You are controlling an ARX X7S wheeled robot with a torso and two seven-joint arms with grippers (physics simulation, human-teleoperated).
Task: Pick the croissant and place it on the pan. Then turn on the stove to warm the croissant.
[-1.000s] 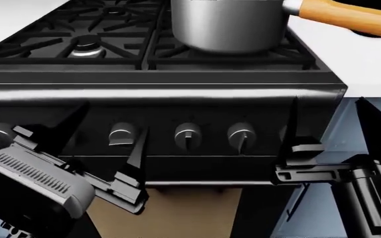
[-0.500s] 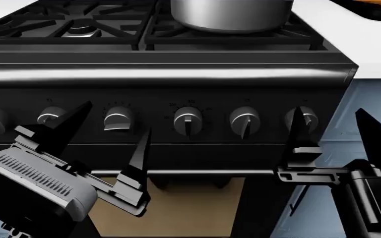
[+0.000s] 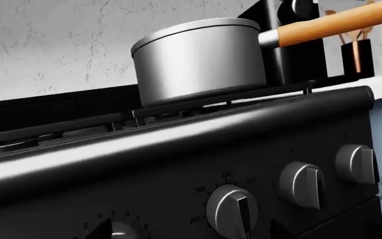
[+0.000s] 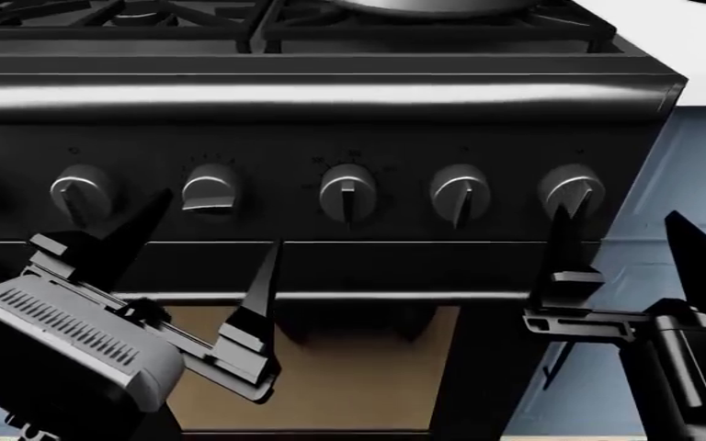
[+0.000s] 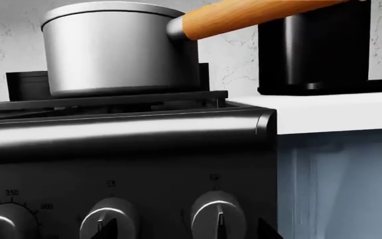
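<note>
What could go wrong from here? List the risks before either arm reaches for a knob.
1. The stove has a row of similar knobs; the right gripper hangs open by the rightmost knob, so the wrong burner may be lit.
2. The pan sits on the grate, its inside hidden, so the croissant cannot be confirmed.
3. The left gripper, open below the knobs, could nudge one unintentionally.

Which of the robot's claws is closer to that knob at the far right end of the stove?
The right claw: one of its fingers reaches up right over the rightmost knob. The left claw sits well to the side, under the knobs at the left.
</note>
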